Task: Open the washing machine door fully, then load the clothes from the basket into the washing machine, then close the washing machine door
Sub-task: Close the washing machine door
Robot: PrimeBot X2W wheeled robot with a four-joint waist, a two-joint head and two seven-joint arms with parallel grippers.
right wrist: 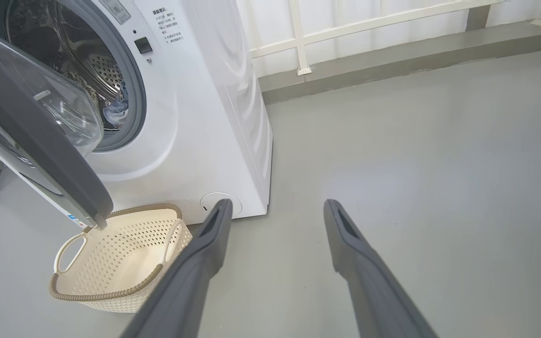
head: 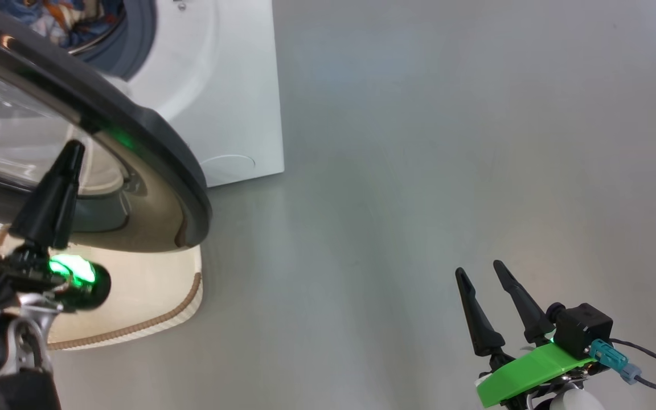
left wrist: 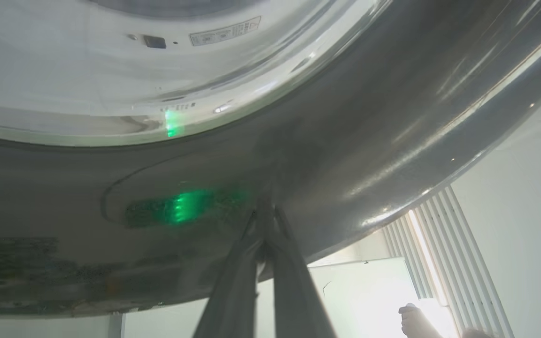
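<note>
The washing machine (right wrist: 214, 117) stands at the upper left with its door (head: 151, 148) swung partly out over the basket. Blue printed clothes (head: 60, 20) lie inside the drum, and a bit of them shows low in the opening (right wrist: 113, 110). The cream basket (right wrist: 125, 263) sits on the floor under the door, and I see nothing in it. My left gripper (head: 74, 151) is shut, its fingers (left wrist: 263, 220) together with the tips against the door's outer face (left wrist: 345, 155). My right gripper (head: 482, 272) hangs open over bare floor at the lower right, holding nothing.
Grey floor (head: 447, 142) stretches right of the machine. A white railing (right wrist: 369, 28) and a low ledge run along the back wall. A person's hand (left wrist: 413, 319) shows at the lower right of the left wrist view. The basket rim (head: 180, 310) pokes out below the door.
</note>
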